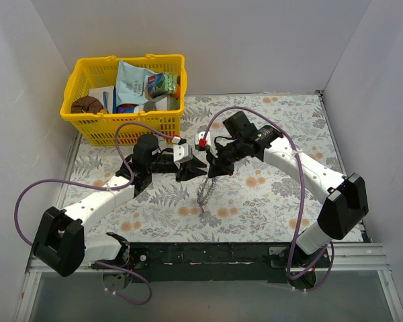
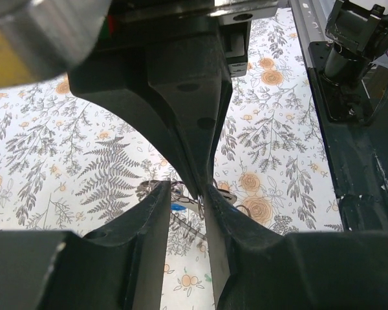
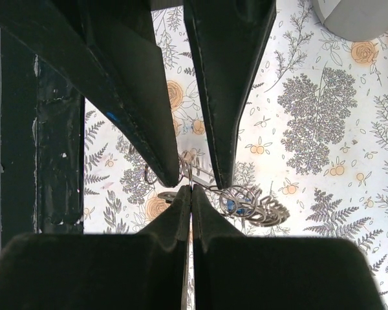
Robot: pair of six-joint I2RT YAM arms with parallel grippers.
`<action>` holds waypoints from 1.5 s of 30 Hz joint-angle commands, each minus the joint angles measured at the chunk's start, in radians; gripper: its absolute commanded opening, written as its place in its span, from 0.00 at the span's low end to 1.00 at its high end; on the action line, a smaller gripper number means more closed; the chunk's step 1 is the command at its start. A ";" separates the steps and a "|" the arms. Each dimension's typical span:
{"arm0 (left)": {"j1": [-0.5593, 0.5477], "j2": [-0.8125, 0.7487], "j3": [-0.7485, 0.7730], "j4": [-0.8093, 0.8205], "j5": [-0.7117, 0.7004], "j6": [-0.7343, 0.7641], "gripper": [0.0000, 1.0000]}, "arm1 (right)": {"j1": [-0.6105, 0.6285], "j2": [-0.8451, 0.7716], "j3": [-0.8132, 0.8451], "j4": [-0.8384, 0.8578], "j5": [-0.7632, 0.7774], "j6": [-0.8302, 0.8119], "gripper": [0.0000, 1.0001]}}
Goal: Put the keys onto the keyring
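Right gripper [image 3: 191, 192] clamps the large silvery metal keyring [image 1: 203, 193]; left gripper [image 2: 187, 189] straddles it, grip unclear. Tiny blue-headed key [image 3: 231, 205] hangs against the keyring: hold steady, thread slowly.

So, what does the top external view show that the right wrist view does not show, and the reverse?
Only the top external view shows the yellow basket, the whole left arm and the whole right arm. The right wrist view, unlike the top external view, shows a blue key head, and that the right fingers are pressed together while the left fingers stand apart. Both show the keyring under the meeting fingers, over the floral cloth.
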 commanded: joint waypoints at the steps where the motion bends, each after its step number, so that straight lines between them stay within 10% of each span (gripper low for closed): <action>1: 0.003 0.008 0.005 -0.007 0.037 0.005 0.26 | 0.006 -0.047 -0.007 0.048 -0.031 0.005 0.01; 35: -0.003 0.055 -0.005 -0.011 0.035 0.014 0.19 | 0.006 -0.056 -0.024 0.071 -0.034 0.014 0.01; 45: -0.010 0.071 0.006 -0.009 0.052 0.019 0.00 | 0.004 -0.061 -0.027 0.083 -0.037 0.020 0.01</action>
